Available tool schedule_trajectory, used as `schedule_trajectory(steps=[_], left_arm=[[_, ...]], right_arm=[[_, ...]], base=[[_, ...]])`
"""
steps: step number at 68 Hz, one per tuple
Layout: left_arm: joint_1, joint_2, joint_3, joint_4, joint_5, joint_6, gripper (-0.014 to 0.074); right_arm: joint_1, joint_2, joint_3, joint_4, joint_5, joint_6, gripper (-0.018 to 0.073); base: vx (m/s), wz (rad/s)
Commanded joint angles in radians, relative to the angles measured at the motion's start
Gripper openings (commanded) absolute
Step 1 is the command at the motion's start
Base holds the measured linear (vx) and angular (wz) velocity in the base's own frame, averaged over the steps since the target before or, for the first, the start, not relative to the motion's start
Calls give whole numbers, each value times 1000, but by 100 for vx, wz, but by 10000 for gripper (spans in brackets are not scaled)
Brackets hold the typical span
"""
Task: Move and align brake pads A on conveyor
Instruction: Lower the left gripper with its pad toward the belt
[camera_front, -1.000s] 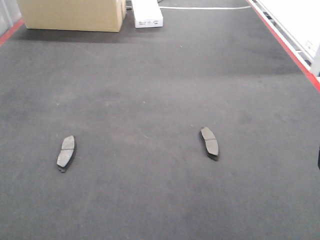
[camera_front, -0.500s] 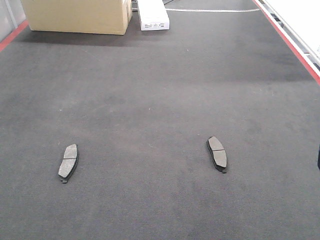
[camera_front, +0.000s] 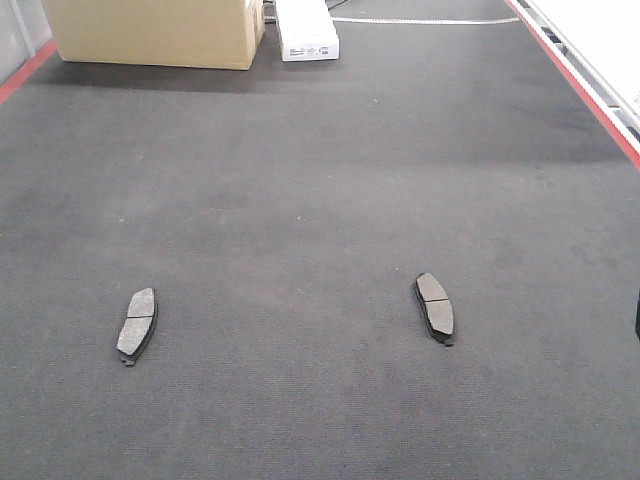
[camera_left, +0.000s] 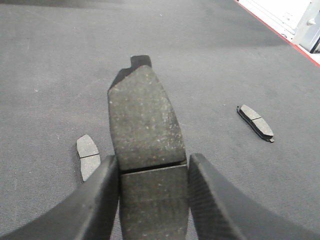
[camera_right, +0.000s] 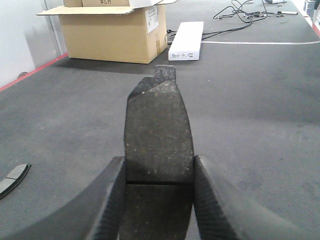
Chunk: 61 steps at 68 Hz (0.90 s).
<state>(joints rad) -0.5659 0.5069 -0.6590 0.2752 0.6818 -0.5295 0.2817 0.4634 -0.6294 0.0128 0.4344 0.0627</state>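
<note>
Nothing has shifted since; both arms (apparently raised) hold jaws clenched on brake pads (camera_left: 146, 145) (camera_right: 159, 145).

Conveyor (camera_front: 320, 180) carpet-like, matt; pads (camera_left: 145, 120) gritty

We see only the tips of our 2 pincers, each from its own wrist view. The left pincer (camera_left: 153, 197) has 2 broad, curved black fingers (camera_left: 100, 200) with a fine woven texture. The right pincer (camera_right: 159, 200) looks the same, matte black fingers (camera_right: 220, 200) tapering upward.
</note>
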Motion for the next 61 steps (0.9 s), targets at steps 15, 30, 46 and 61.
schedule_trajectory(steps=[15,30,46,61], left_arm=[[-3,2,-27,15,-89,-7,125],[-3,2,-27,16,-90,-7,125],[-3,47,-32,-38,-172,11,128],[-3,299,-34,-107,-351,56,134]], right_arm=[[-3,5,-30,-3,-100,-4,60],[-3,5,-30,-3,-100,-4,60],[-3,5,-30,-3,-100,-4,60],[-3,5,-30,-3,-100,-4,60]], base=[[0,0],[0,0],[0,0],[0,0]])
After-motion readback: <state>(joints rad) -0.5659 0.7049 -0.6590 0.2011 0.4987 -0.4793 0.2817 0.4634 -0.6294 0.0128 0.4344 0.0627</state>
